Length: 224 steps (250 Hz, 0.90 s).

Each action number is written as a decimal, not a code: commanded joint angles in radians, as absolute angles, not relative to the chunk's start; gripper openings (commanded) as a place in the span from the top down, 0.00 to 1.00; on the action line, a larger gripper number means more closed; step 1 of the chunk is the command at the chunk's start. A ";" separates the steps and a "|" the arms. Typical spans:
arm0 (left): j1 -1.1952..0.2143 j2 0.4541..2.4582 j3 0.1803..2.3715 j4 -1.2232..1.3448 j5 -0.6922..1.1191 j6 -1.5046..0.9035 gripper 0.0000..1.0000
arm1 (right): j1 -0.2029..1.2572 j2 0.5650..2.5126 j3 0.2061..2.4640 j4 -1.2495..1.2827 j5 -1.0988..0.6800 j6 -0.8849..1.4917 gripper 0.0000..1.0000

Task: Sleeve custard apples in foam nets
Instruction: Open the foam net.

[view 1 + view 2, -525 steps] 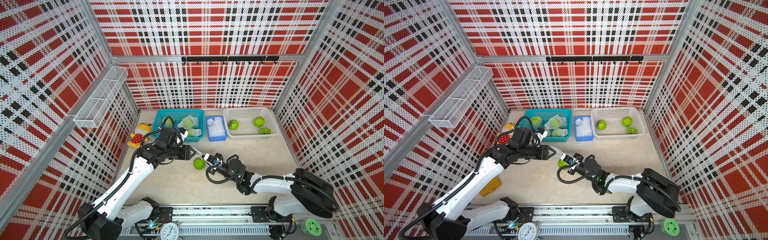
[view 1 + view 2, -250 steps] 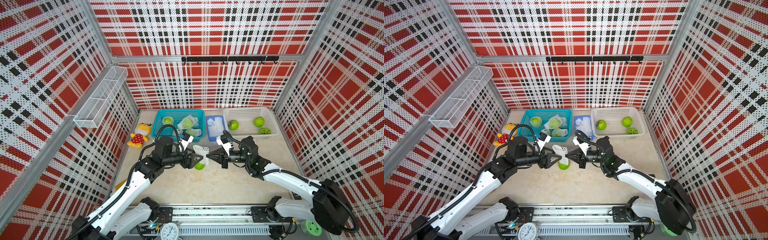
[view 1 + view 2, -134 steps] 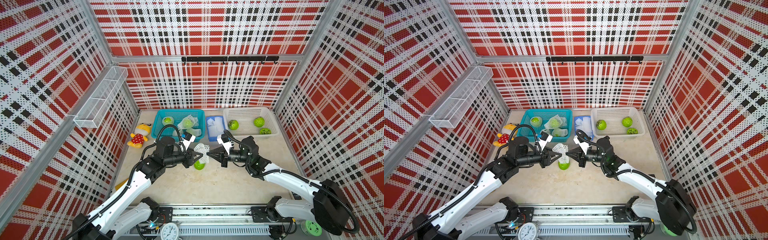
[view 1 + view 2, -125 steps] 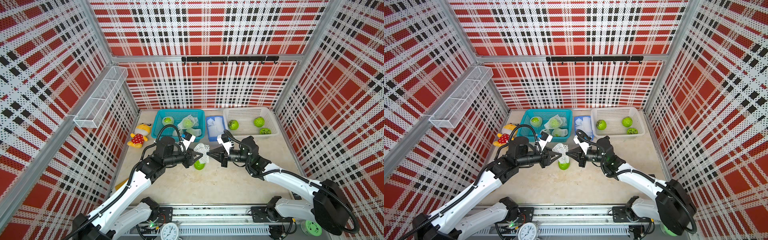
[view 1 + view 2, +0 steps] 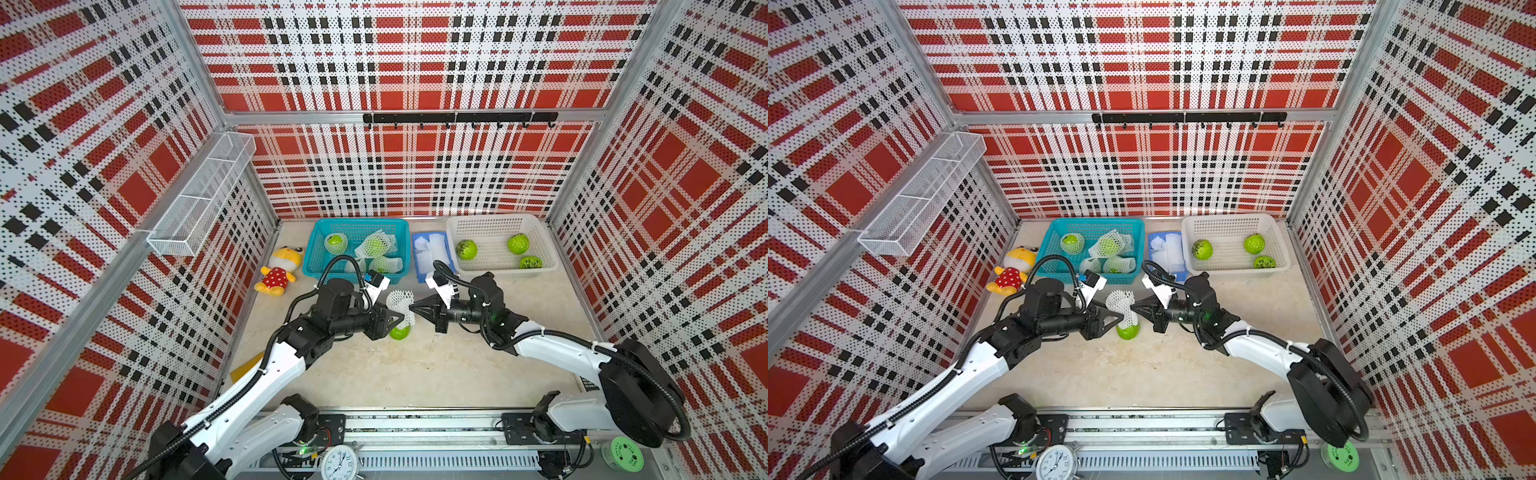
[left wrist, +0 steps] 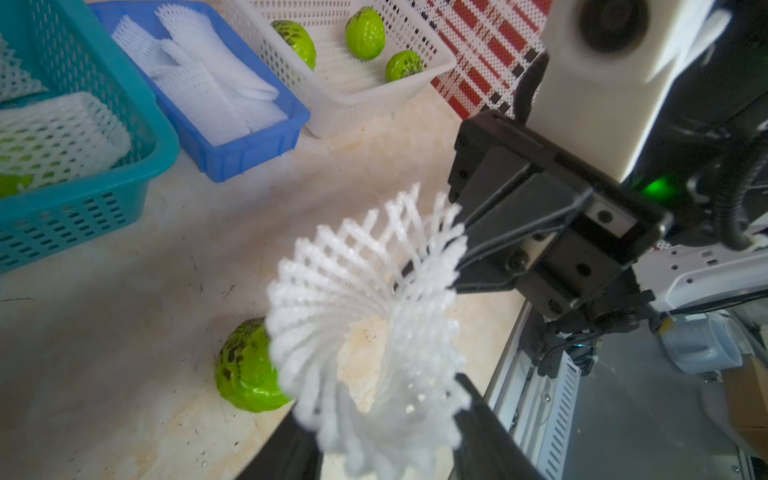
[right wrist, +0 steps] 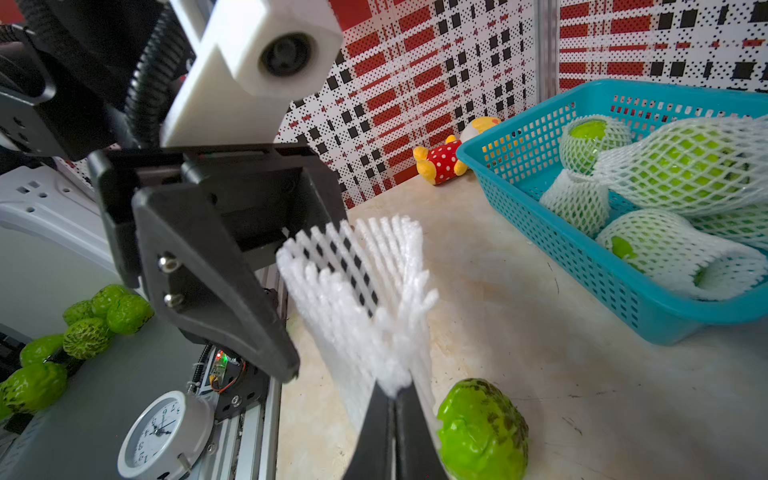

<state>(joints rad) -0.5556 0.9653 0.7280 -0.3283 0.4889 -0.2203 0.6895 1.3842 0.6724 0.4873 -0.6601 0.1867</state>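
Note:
A white foam net (image 5: 401, 304) (image 5: 1121, 304) hangs in the air between the two grippers, flared open like a funnel (image 6: 374, 324). My right gripper (image 7: 392, 395) (image 5: 411, 307) is shut on one edge of it. My left gripper (image 6: 380, 399) (image 5: 391, 319) stands open, its fingers spread at the net's other end; whether they are inside the tube I cannot tell. A bare custard apple (image 5: 400, 333) (image 5: 1128, 331) (image 6: 247, 372) (image 7: 482, 428) lies on the table just below the net. Three more custard apples (image 5: 467, 248) sit in the white basket (image 5: 494, 219).
A teal basket (image 5: 318, 232) at the back holds several sleeved fruits. A blue tray (image 5: 417, 266) of spare nets stands between the two baskets. A plush toy (image 5: 278, 270) lies at the back left. A wire shelf (image 5: 199, 199) hangs on the left wall.
The right gripper has stayed at about the same height above the table, still holding the net. The left gripper has come in to the net's other end. The apple has not moved.

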 commanded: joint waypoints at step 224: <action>-0.541 0.964 0.643 -0.255 0.253 -0.319 0.67 | 0.690 1.615 0.721 0.694 -0.651 0.041 1.00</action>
